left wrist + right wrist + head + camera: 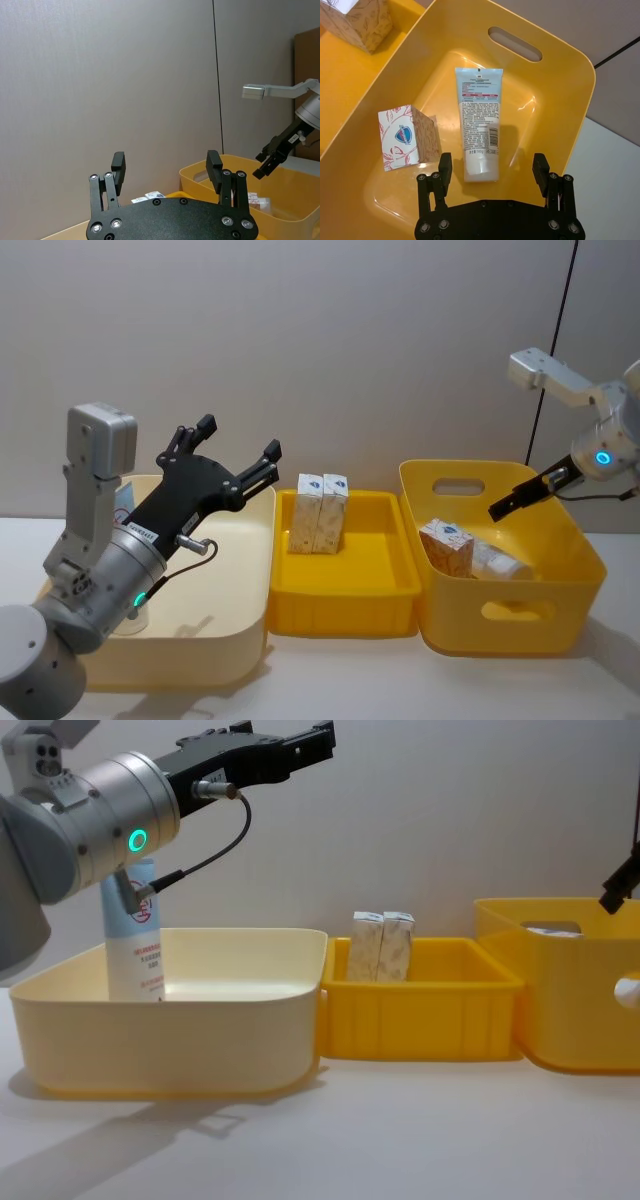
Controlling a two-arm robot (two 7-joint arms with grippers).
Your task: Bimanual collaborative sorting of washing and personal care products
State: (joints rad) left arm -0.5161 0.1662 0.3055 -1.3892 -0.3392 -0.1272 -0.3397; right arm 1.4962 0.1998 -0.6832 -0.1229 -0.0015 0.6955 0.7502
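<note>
My left gripper (235,455) gapes wide above the cream plastic bin (235,625); my right gripper (492,170) spreads wide over the pale-blue squeeze tube (479,120), 1 white printed carton (406,137) at its 9 o'clock.

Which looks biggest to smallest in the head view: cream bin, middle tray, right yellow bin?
1. Cream bin
2. Right yellow bin
3. Middle tray
The cream bin is partly hidden by the left arm, so the top two are unsure.
</note>
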